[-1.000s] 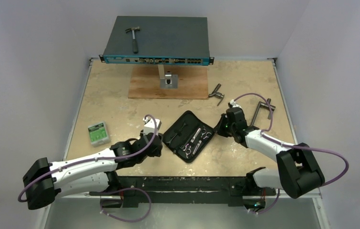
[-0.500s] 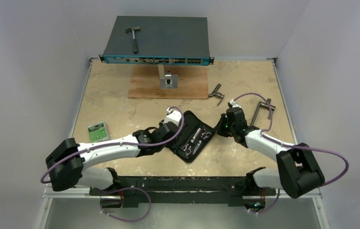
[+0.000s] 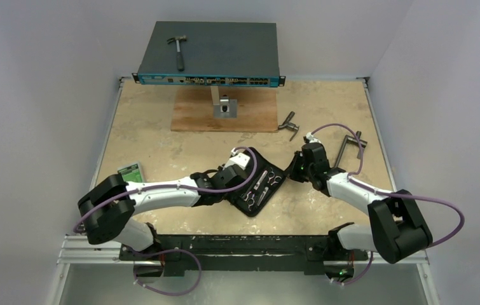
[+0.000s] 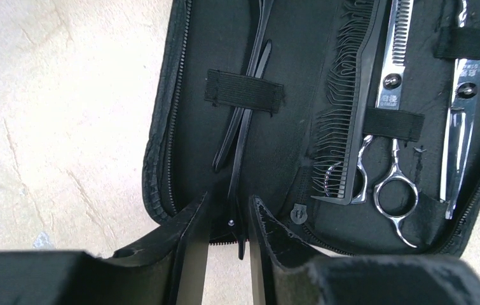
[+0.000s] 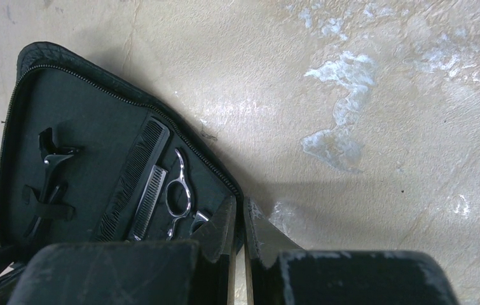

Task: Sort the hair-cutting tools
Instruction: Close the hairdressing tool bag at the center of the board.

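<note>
Hair clip (image 4: 240,143) points toward left gripper (image 4: 230,198) (slightly tilted).

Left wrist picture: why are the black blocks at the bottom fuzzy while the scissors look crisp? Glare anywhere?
Left wrist view: those are fingers of the left gripper, near the lens, so out of focus; the scissors are sharp, with bright glints. Right wrist view: pale, glare-like patches on the table, soft shadow beside the case.
</note>
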